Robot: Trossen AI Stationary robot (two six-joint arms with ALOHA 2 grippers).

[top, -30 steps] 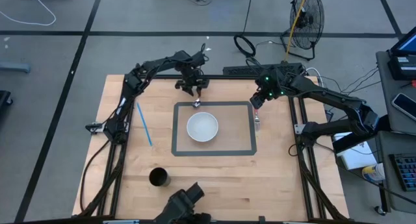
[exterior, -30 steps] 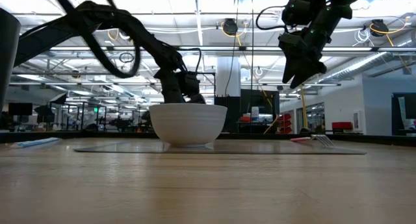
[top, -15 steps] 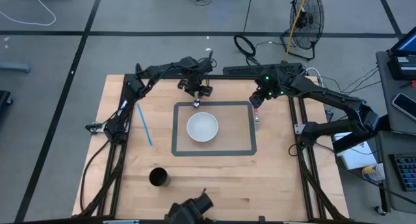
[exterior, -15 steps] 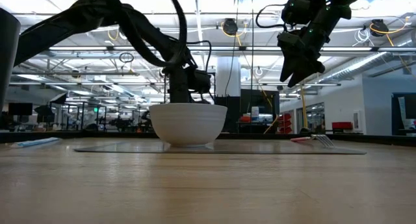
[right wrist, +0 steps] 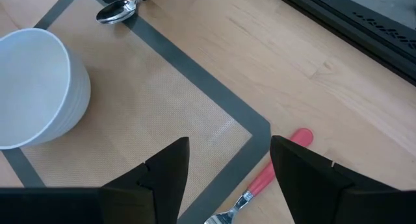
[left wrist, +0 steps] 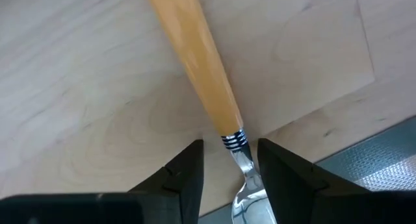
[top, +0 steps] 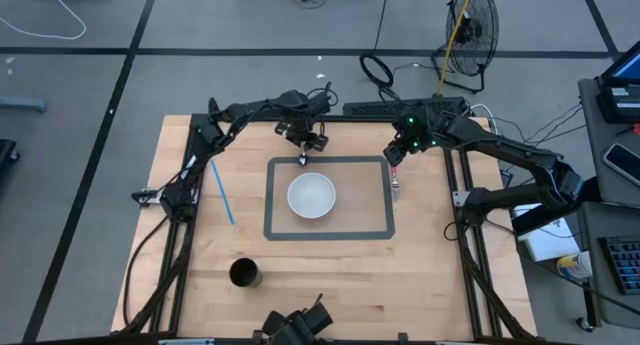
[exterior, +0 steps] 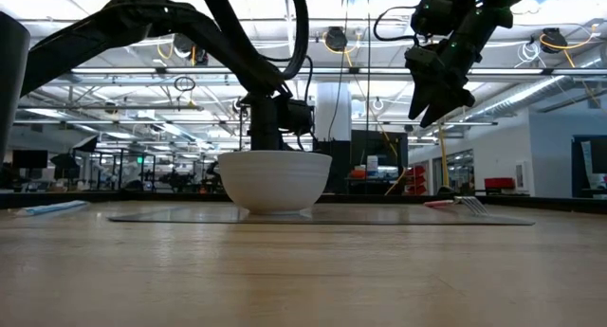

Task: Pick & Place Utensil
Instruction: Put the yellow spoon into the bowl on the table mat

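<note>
A spoon with an orange handle (left wrist: 195, 62) and a ringed metal neck lies flat on the wood at the grey mat's (top: 375, 230) far edge, its bowl (top: 302, 161) on the mat's border. My left gripper (left wrist: 229, 160) points down over it and is open, one finger on each side of the neck with a small gap at either side. A white bowl (top: 311, 195) stands in the middle of the mat. A red-handled fork (right wrist: 276, 167) lies at the mat's right edge. My right gripper (right wrist: 227, 172) hangs open above the fork (top: 397, 185).
A blue straw (top: 222, 191) lies on the left part of the table. A black cup (top: 245, 273) stands near the front left. A dark device (top: 297, 325) sits at the near edge. In the low view the bowl (exterior: 275, 180) hides my left gripper's fingertips.
My left gripper has gone a little toward the table's right edge, along the mat's far side, and has turned about its own axis above the spoon. The spoon, bowl and fork lie as before.
</note>
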